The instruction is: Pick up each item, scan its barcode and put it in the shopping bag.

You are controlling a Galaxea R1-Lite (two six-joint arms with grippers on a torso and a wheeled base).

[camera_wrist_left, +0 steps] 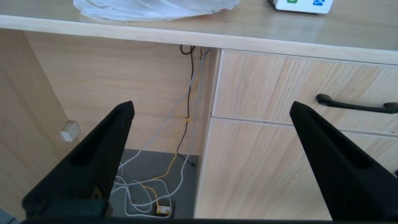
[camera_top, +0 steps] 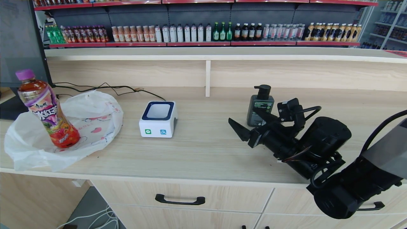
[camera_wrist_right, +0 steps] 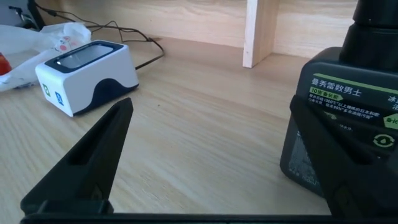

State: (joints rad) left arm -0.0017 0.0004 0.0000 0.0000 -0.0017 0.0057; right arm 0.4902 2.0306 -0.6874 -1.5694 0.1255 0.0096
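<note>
Right wrist view: spread right jaws overlap cropped pump bottle (camera_wrist_right: 348,78); left jaws spread.

Bare counter (camera_top: 206,143) between scanner (camera_top: 158,119) and pump bottle (camera_top: 260,106) (wide lane); drink bottle (camera_top: 47,111) stands on spread bag (camera_top: 101,108).

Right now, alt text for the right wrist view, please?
Open right gripper low over the wooden counter, one finger in front of an upright dark pump bottle. Farther off: the white scanner and shopping bag.

Two bottles (camera_top: 47,111) (camera_top: 260,106), one scanner (camera_top: 158,119), one bag (camera_top: 98,105)
</note>
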